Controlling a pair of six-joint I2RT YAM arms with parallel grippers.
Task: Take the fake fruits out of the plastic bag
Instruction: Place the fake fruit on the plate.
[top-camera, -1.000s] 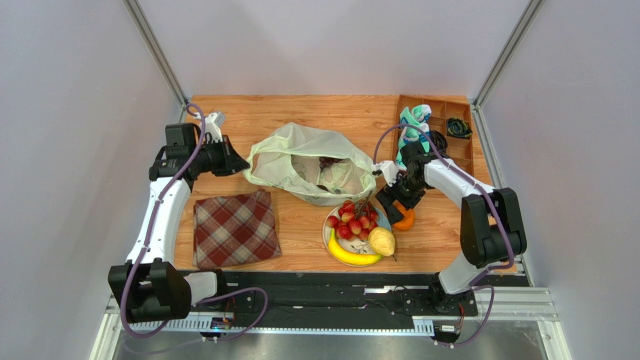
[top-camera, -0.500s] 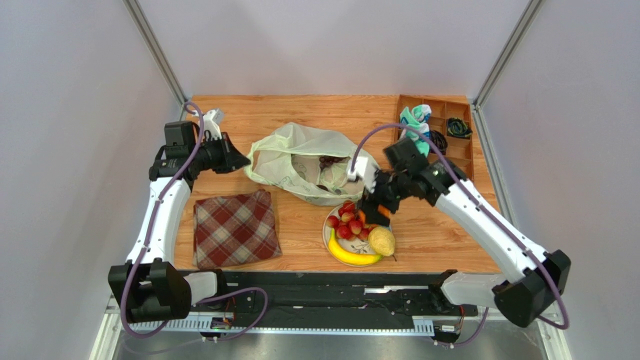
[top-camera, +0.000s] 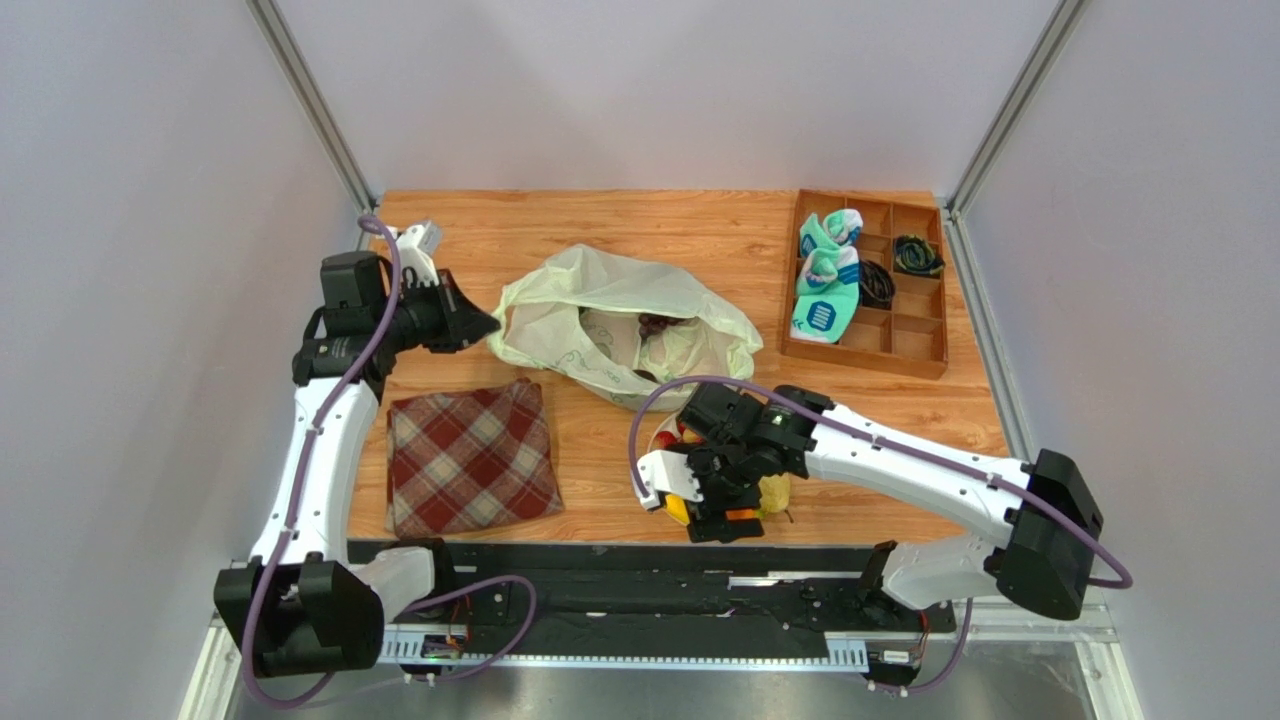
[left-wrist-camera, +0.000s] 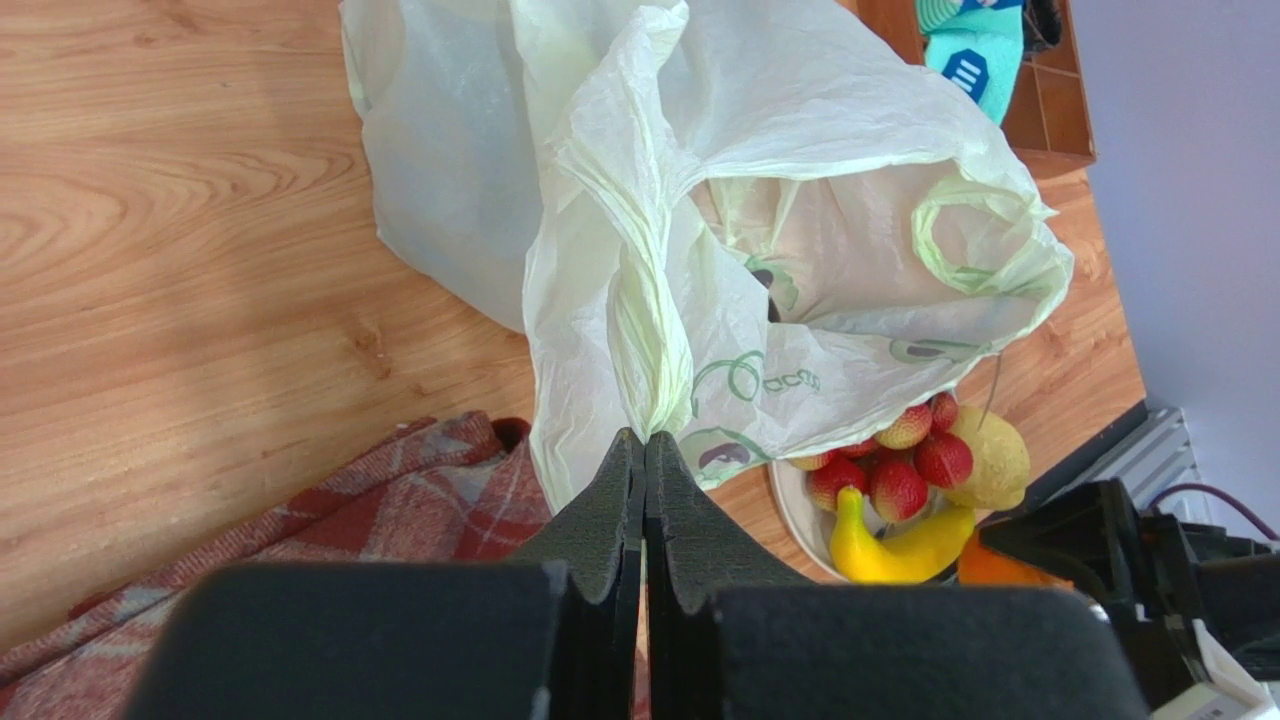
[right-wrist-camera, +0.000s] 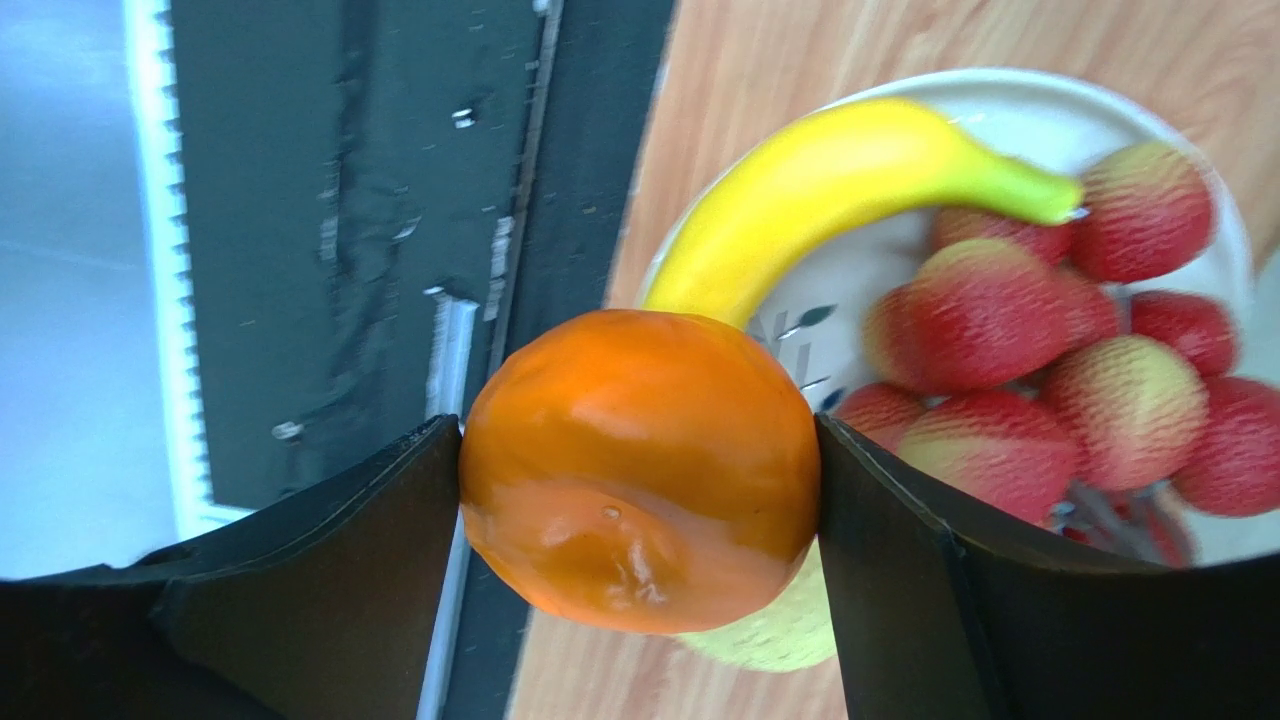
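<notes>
Left gripper (left-wrist-camera: 645, 450) pinches the crinkly cream-green plastic bag (left-wrist-camera: 751, 225), anchoring it; right gripper (right-wrist-camera: 639, 450) clamps the glossy orange fruit (right-wrist-camera: 639, 473) above the round white plate (right-wrist-camera: 864, 293).

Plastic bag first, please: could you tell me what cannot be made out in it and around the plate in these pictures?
- Top view: dark shapes inside the plastic bag; crinkled film hides what they are.
- Top view: the right tool and its arm cover most of the plate.
- Right wrist view: only a sliver of the pear shows beneath the held orange.
- Left wrist view: the bag's folds hide its inside.
</notes>
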